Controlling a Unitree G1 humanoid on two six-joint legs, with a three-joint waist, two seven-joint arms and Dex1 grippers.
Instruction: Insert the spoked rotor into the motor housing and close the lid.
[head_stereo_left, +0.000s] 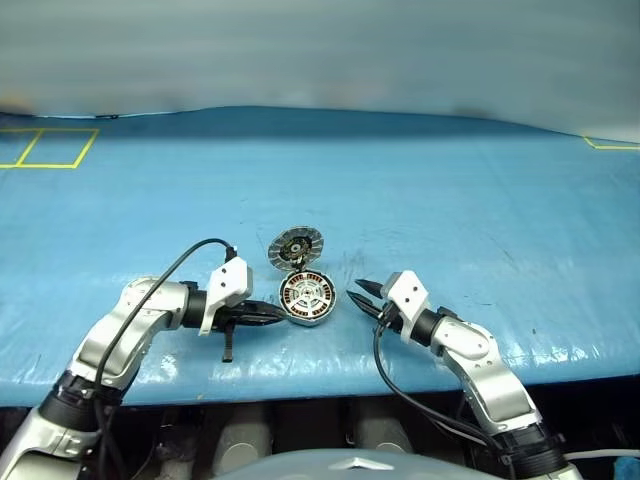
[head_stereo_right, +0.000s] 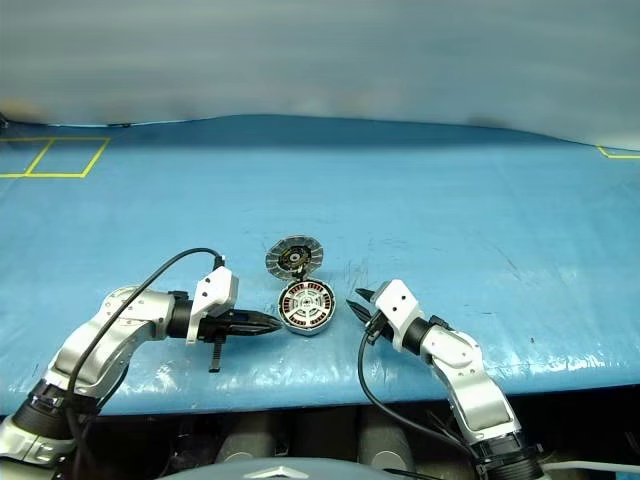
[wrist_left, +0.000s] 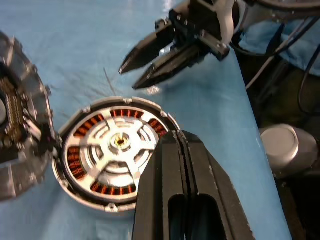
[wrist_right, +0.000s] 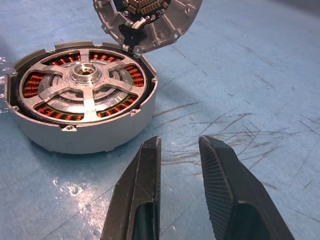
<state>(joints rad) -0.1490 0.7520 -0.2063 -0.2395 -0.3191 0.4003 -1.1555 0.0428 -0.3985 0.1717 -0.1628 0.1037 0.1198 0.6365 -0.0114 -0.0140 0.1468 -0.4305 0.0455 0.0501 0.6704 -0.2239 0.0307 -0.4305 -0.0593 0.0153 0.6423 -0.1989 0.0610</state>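
Far off, yellow tape (head_stereo_left: 45, 147) marks blue table (head_stereo_left: 450, 200).

The blue table top (head_stereo_left: 450, 200) lies bare all round, wide open behind and to both sides. The round silver-grey motor housing (head_stereo_left: 305, 299) sits hemmed in: the left gripper (head_stereo_left: 278, 314), fingers pressed together, just beside its left edge, the right gripper (head_stereo_left: 362, 296), slightly parted, near its right. The ribbed silver lid (head_stereo_left: 297, 247) stands up open behind it, blocking that side; above the housing nothing intrudes.

Matt grey metal motor housing (wrist_right: 95, 131) (shiny copper windings (wrist_right: 37, 80)).
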